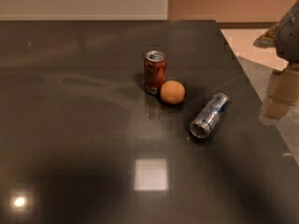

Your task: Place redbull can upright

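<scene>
**Dark table, can on its side, gripper at the right edge**

Glossy and nearly black, the table fills most of the frame, its far edge meeting a pale wall along the top. Beyond its right edge, a lighter floor shows in the upper right. Two bright reflections sit on the tabletop, a square one at lower centre and a small round one at lower left.

The redbull can lies on its side right of centre. It is angled so that its shiny end faces the lower left and its other end points to the upper right. It rests on the table alone, touching nothing.

Just up and left of it sits an orange, near the can but apart from it. A red-brown soda can stands upright right beside the orange, on its upper left; whether the two touch is unclear.

The gripper hangs at the right edge of the frame, off the side of the table and well apart from the redbull can. It holds nothing that can be seen, and I cannot tell whether it is open or closed.
</scene>
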